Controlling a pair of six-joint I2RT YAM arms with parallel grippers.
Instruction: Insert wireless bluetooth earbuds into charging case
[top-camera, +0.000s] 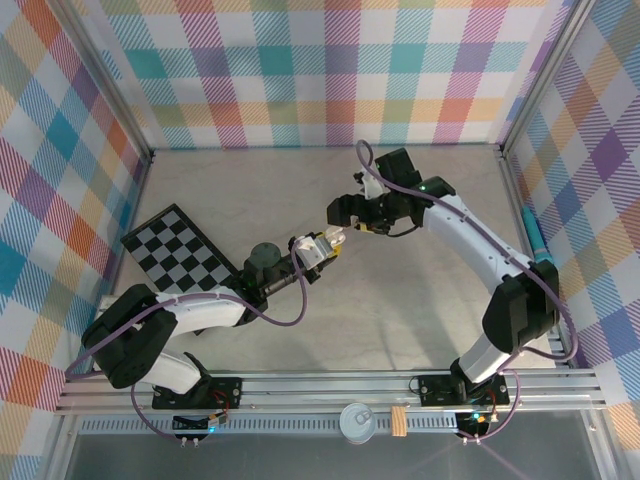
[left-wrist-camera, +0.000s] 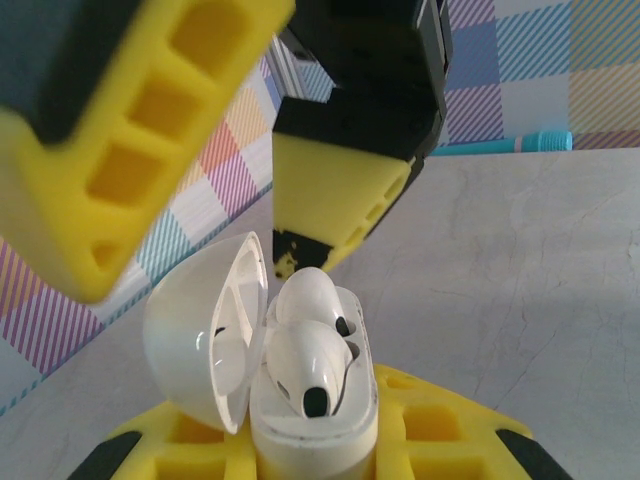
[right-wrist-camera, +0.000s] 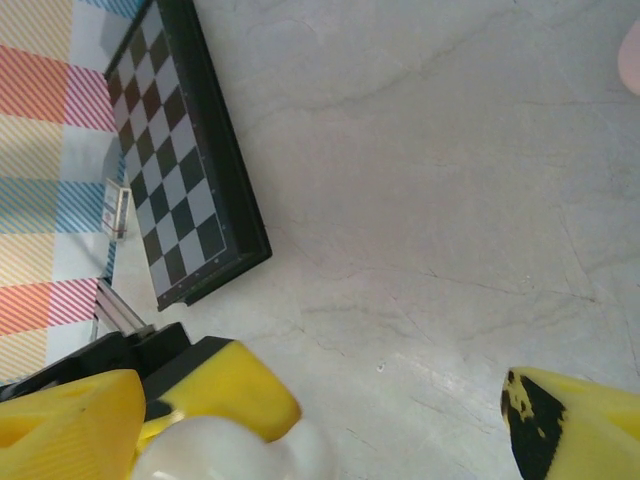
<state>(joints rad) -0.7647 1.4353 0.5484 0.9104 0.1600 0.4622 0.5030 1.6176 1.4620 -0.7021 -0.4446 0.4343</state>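
Yellow padded fingers (left-wrist-camera: 440, 440) of the left gripper (left-wrist-camera: 315, 450) are clenched on the base of the white charging case (left-wrist-camera: 345, 410), holding it upright with its lid (left-wrist-camera: 200, 340) swung wide to the left; inside sit two white earbuds (left-wrist-camera: 310, 360), one behind the other, their rounded heads standing proud of the rim; whether either is pressed fully home I cannot tell. Just above the case, the right gripper (top-camera: 343, 236) hangs with its jaws spread apart and nothing between them; in the left wrist view one of its yellow fingers (left-wrist-camera: 330, 200) ends close over the rear bud, the other stands off to the upper left. From the top camera the two grippers meet nose to nose over the middle of the pale marbled table (top-camera: 400, 310), the case raised clear of the surface. A black-framed chequered board (top-camera: 180, 250) lies flat at the left, well apart from the case; a teal pen (top-camera: 533, 235) rests along the right wall; a pinkish shape (right-wrist-camera: 630, 55) is cut off by the corner of the right wrist view, too little of it to identify.
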